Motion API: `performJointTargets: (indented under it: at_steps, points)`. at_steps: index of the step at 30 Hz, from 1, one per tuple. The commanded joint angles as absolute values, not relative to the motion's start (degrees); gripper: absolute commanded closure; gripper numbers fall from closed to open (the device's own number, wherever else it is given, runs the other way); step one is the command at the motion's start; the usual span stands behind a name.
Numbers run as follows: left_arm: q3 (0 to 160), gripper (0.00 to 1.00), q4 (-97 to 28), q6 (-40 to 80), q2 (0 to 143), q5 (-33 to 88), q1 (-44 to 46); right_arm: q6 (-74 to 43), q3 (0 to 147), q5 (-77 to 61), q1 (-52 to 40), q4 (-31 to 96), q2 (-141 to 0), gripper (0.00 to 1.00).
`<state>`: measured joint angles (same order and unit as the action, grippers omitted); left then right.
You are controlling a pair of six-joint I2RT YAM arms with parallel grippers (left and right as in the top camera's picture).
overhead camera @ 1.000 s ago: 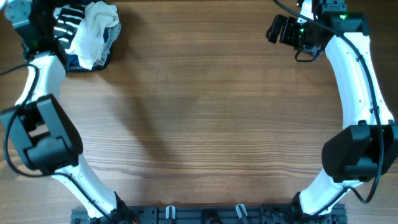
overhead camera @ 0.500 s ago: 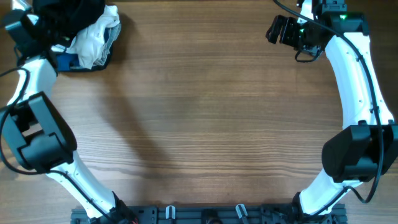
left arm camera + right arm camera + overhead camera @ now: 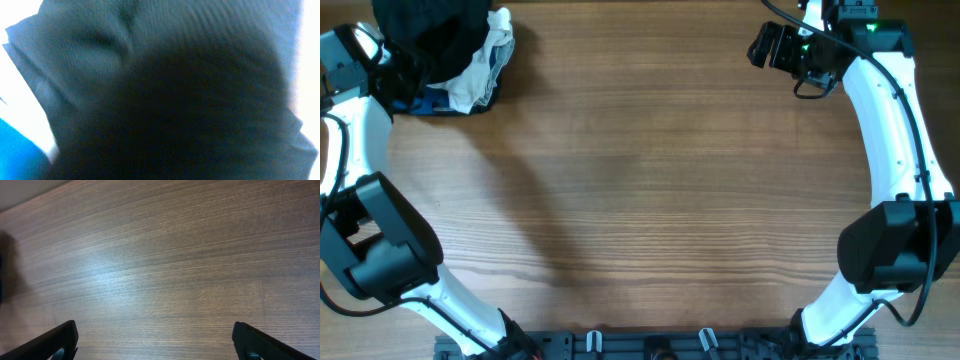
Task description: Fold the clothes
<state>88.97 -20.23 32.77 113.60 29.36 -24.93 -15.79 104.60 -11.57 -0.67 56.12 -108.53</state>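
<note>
The clothes [image 3: 430, 35], a bundle of black fabric, lie at the table's far left corner on top of a pile of other garments. Black cloth [image 3: 150, 75] fills the left wrist view, close and blurred, and no fingers show there. My left gripper [image 3: 392, 72] is at the bundle's left edge, and its jaws are lost against the dark fabric. My right gripper [image 3: 775, 47] hangs at the far right of the table, well away from the clothes. In the right wrist view it [image 3: 160, 345] stands wide open over bare wood with nothing between its fingers.
Under the black bundle, a white cloth [image 3: 480, 65] and a blue piece [image 3: 420, 102] of the pile stick out. The wooden table [image 3: 650, 190] stretches from there to the right arm. Its far edge shows in the right wrist view's top left corner.
The black clothes have come down over the corner pile, covering the striped piece seen earlier. My left arm has swung outward to the left. The right arm has not moved.
</note>
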Motion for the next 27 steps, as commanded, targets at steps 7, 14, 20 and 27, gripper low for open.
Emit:
performJointTargets:
  at_steps: [7,14,20,27]
  points:
    - [89.38,0.11,-22.50,22.98,107.04,26.55,-27.51,-16.49,104.51,-12.32,-0.78,56.16,-108.53,0.00]
    - [89.38,0.00,-27.33,3.86,92.90,26.72,-25.06,-16.58,104.51,-12.47,-0.78,55.83,-108.53,0.01]
    - [89.38,0.00,-14.68,-7.99,95.70,19.14,-19.27,-16.64,104.51,-12.58,-0.80,56.10,-108.53,0.00]
    - [89.38,0.00,16.97,-8.82,112.27,17.89,-17.82,-16.49,104.51,-12.53,-0.80,56.90,-108.53,0.00]
